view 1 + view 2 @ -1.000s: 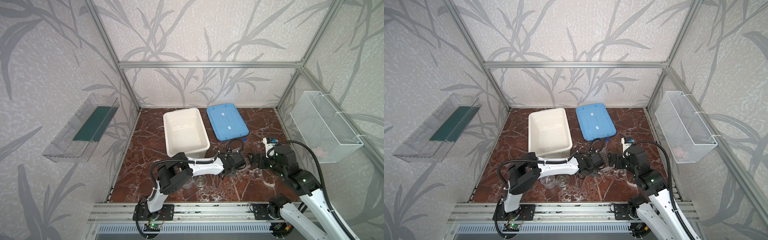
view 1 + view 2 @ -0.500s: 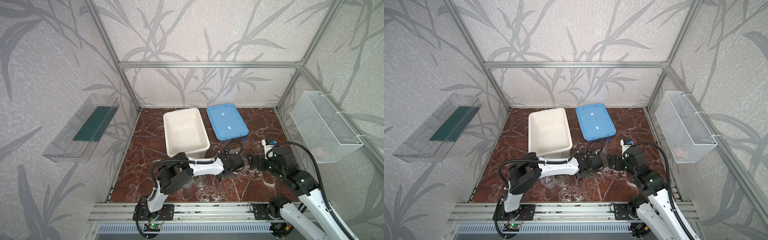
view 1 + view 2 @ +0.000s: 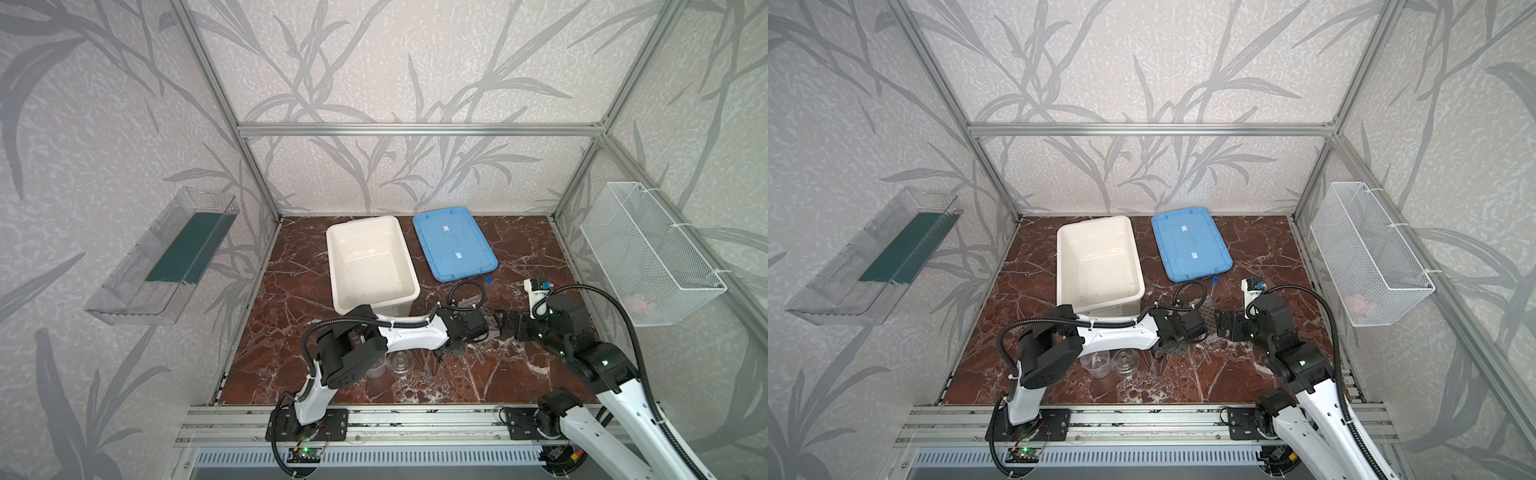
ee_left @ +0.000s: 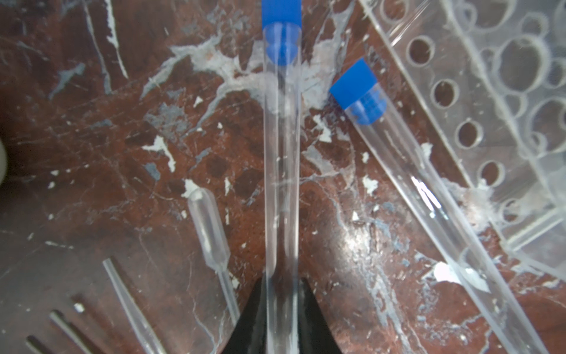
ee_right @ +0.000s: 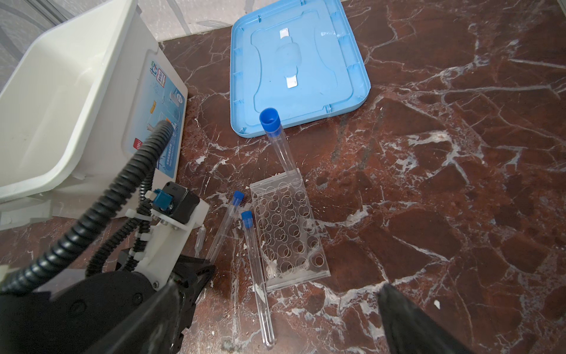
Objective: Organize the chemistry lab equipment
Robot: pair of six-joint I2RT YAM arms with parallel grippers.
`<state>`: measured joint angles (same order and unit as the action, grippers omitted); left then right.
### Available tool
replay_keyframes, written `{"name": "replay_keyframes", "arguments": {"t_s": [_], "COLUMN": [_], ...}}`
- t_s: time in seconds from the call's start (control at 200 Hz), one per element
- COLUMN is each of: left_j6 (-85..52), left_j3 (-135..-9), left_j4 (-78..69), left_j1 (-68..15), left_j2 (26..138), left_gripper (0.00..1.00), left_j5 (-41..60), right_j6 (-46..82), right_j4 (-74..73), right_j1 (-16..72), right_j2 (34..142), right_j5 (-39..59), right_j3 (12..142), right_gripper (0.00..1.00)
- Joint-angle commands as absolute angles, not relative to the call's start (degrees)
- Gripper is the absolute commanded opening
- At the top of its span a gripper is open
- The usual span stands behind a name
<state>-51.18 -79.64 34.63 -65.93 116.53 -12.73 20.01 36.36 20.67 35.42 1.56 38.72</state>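
Left hand [image 4: 281,288] snug around one of three blue-capped tubes [image 5: 255,260]; right hand [image 3: 503,325] wide open

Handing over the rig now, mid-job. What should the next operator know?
Left claw: closed on the first blue-capped tube, beside the rack.
Right claw: open, empty, near the rack.
Done: second tube stands in a rack corner hole.
To do: rack the first tube and the third tube lying along the rack; beaker, flask and pipette sit loose on the table.
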Motion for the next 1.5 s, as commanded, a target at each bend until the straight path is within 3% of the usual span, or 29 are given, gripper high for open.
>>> {"name": "replay_keyframes", "arguments": {"t_s": [0.0, 0.26, 0.525, 0.63, 0.785, 0.98, 1.125, 1.225, 1.305, 1.43, 1.495], "left_j6": [-50.96, -46.54, -35.9, -35.1, -34.19, -34.69, -33.41, -33.0, -32.96, -32.9, -32.47], "left_j3": [-77.03, -64.31, -50.21, -47.37, -44.21, -40.6, -39.12, -38.6, -37.82, -37.34, -37.62], "left_j4": [32.19, 13.72, -11.55, -14.76, -19.89, -27.17, -30.48, -30.98, -31.45, -32.18, -31.96], "left_j1": [-66.19, -66.66, -66.66, -66.71, -66.81, -67.38, -67.76, -67.99, -68.05, -68.08, -68.18], "left_j2": [114.07, 103.56, 94.57, 92.44, 90.29, 88.48, 86.91, 85.92, 84.93, 83.6, 83.58], "left_gripper": [0.19, 0.15, 0.16, 0.16, 0.16, 0.16, 0.16, 0.16, 0.16, 0.16, 0.16], "left_j5": [-15.79, -18.25, -8.09, -8.31, -8.02, -6.55, -3.5, -3.16, -3.67, -3.3, -3.14], "right_j6": [20.52, 21.1, 22.92, 23.32, 22.59, 23.03, 23.4, 24.39, 24.79, 25.87, 26.66], "right_j4": [35.04, 34.27, 32.29, 31.77, 32.62, 32.08, 31.3, 30.33, 30.26, 27.13, 24.68], "right_j1": [20.51, 20.33, 12.66, 9.26, 9.31, 12.14, 16.72, 17.58, 17.58, 17.66, 17.75], "right_j2": [35.02, 35.81, 37.59, 40.47, 46.59, 53.14, 56.24, 58.17, 59.03, 60.15, 60.46], "right_j5": [2.4, 5.44, 19.37, 29.15, 36.25, 37.0, 33.95, 31.77, 30.08, 32.34, 35.05], "right_j3": [38.14, 39.37, 41.34, 43.23, 46.84, 49.23, 51.64, 51.96, 51.94, 50.86, 50.41], "right_gripper": [1.0, 0.99, 0.99, 0.99, 0.99, 0.97, 0.9, 0.78, 0.77, 0.71, 0.63]}}
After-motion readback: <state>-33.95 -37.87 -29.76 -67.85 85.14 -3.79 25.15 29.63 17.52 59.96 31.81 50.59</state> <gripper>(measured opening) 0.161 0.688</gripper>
